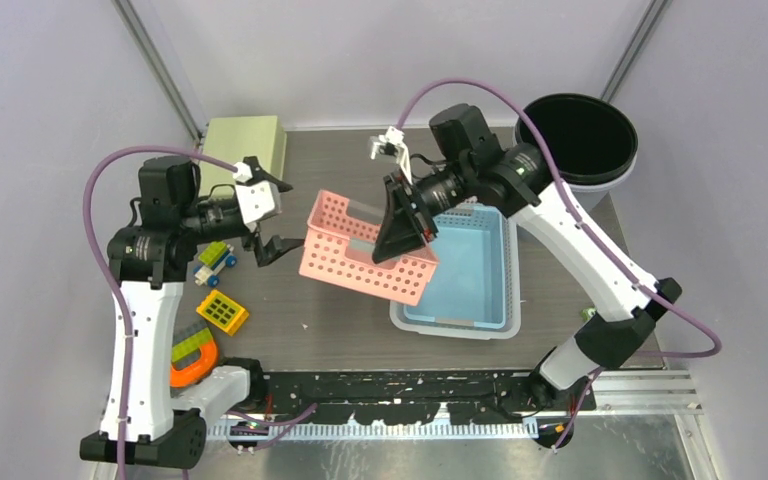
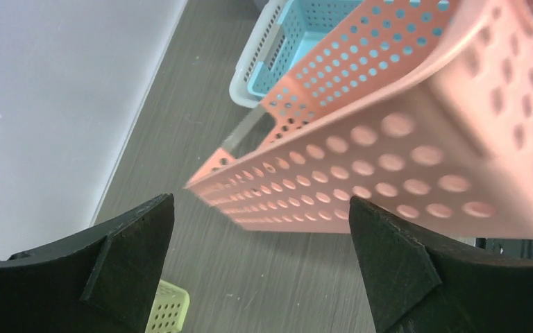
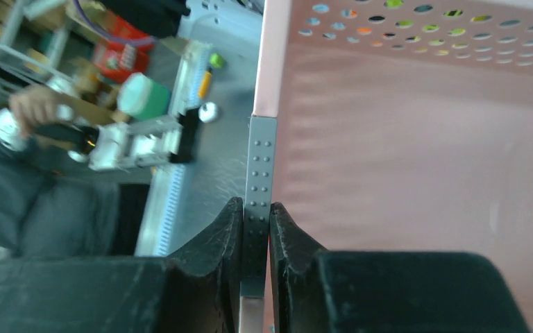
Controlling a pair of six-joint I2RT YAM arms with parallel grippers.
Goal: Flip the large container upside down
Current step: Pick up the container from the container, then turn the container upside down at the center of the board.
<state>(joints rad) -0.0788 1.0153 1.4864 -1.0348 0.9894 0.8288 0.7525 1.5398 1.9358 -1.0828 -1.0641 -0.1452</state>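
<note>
Flip in progress: pink basket [image 1: 365, 250] raised and tilted, not yet inverted.

Far left: loose toys [image 1: 210, 300] on the table [image 1: 290, 330], not involved. Next, left gripper [image 1: 272, 218] spread wide, grasping nothing, just beside the basket's left end. Centre: basket apparently clear of the table, opening turned toward the far side, right end overlapping the blue bin [image 1: 475, 285] – nothing seen inside. Clamped on its rim, right gripper [image 3: 255, 208], pads [image 3: 229, 229] pinched tight on the wall edge. Judged next: roll the right wrist until the opening faces down, then lower onto bare table, clear of the bin. Blue bin apparently empty. Far right, black bucket [image 1: 580, 135] – interior dark, contents not discernible.
</note>
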